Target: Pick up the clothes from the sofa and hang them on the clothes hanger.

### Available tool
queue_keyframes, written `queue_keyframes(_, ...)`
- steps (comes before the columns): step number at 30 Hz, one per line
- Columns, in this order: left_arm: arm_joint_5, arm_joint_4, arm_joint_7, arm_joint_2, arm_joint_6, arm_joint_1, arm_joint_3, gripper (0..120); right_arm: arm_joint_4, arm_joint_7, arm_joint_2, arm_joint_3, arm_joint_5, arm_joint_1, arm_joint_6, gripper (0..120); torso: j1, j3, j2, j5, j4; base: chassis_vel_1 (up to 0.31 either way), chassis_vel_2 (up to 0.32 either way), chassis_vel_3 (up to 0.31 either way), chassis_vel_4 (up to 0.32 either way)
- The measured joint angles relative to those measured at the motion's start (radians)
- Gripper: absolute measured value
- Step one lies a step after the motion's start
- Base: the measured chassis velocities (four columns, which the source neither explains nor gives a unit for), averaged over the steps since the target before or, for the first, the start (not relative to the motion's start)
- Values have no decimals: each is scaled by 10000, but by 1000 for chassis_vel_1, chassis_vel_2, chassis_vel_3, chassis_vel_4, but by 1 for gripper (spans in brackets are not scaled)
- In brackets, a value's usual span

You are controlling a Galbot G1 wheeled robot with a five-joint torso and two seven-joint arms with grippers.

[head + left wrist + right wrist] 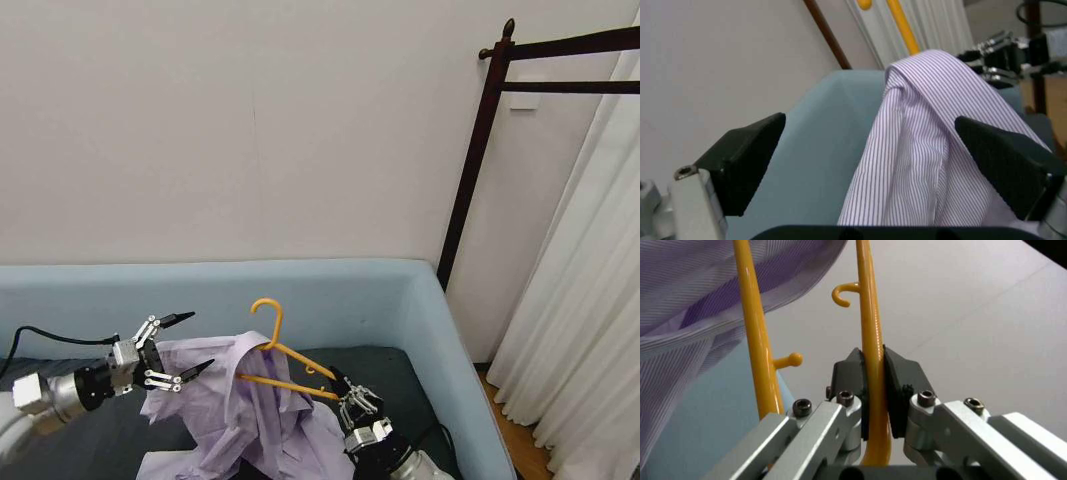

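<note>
I have the right gripper (347,393) clamped on one end of the yellow hanger (272,345), its pads (897,375) pressed tight on the thin bar, low over the sofa (400,290). The striped shirt (225,405) is draped on that hanger, bunched toward the end away from the grip, and trails down onto the cushions. My left gripper (198,342) sits just beside the shirt's shoulder with its jaws wide apart. The cloth lies straight ahead between them, though I cannot tell whether it brushes them. The hanger's long axis slopes from my left down to my right. The dark wooden rack (470,170) stands well apart, up on my right, so I judge the right arm the nearer carrier
</note>
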Motion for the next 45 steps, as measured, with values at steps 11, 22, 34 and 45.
queue_keyframes(11,711,819,2701,162,1138,-945,336,76,47,147,337,-162,-939,67,525,7,0,0,0,2,-2,0,0,0,0)
queue_keyframes(22,939,1159,2817,-135,746,-994,411,38,144,361,370,-306,-1087,126,564,7,-2,-1,0,1,-3,0,0,0,0)
queue_keyframes(34,903,1366,4100,-199,1052,-1163,330,5,308,474,346,-385,-966,165,582,7,-2,-1,1,2,-3,0,0,0,0)
queue_keyframes(45,784,2394,4089,-578,1299,-1635,435,3,172,-529,106,-1008,2022,157,986,34,-2,0,0,6,-3,0,0,0,0)
